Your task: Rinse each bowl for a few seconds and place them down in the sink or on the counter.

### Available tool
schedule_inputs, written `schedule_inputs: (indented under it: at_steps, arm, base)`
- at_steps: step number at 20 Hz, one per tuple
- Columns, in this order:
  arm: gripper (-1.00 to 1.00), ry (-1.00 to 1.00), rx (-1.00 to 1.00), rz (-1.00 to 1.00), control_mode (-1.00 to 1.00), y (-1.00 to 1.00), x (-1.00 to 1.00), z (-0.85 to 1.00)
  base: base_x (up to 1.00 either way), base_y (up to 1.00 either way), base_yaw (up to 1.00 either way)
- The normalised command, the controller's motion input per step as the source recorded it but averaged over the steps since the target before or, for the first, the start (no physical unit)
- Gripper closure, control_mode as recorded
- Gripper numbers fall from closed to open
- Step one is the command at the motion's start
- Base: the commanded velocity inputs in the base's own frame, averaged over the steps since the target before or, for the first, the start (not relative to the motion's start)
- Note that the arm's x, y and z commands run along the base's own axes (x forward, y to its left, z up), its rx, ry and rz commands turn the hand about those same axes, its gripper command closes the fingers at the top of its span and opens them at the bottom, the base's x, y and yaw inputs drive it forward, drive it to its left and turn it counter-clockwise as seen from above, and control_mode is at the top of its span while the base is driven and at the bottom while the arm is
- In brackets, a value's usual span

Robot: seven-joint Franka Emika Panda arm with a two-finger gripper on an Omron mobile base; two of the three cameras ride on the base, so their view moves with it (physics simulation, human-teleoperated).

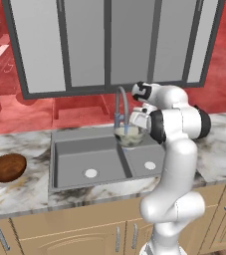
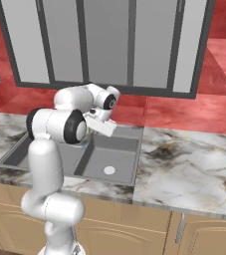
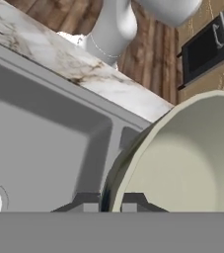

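Your end effector [image 3: 110,201] is clenched on the rim of the pale bowl [image 1: 130,136], one finger on each side of the wall; in the hand view the cream inside sits to the right of the fingers. The bowl hangs above the sink [image 1: 69,172], over the divider between the two basins and just under the faucet [image 1: 123,104] spout. It looks roughly upright, mouth up. A thin water stream can be made out.

The relation that matters: bowl directly beneath the spout, sink floor straight below the bowl. Judgement: you are at the rinse hold for this bowl; the set-down is a plain descent into either basin.

The dark bowl [image 1: 7,167] rests on the desk [image 1: 25,187] near its left edge, well apart from the sink and your end effector. Reaching it means a long swing left across the basins.
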Motion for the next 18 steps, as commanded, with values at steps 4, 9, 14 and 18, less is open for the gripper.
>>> schedule_inputs:
  at_steps: [4, 9, 14, 18]
  arm:
    - [1.0, -0.07, 0.01, 0.08, -1.0, -0.29, -0.24, 0.0]
    - [1.0, -0.09, 0.01, 0.08, -1.0, -0.3, -0.21, 0.01]
    - [1.0, -0.09, 0.01, 0.07, -1.0, -0.31, -0.14, 0.09]
    - [1.0, -0.06, 0.01, 0.06, -1.0, -0.3, -0.05, 0.12]
  base:
    - [0.0, 0.0, 0.0]
    - [0.0, 0.0, 0.0]
    - [0.0, 0.0, 0.0]
    - [0.0, 0.0, 0.0]
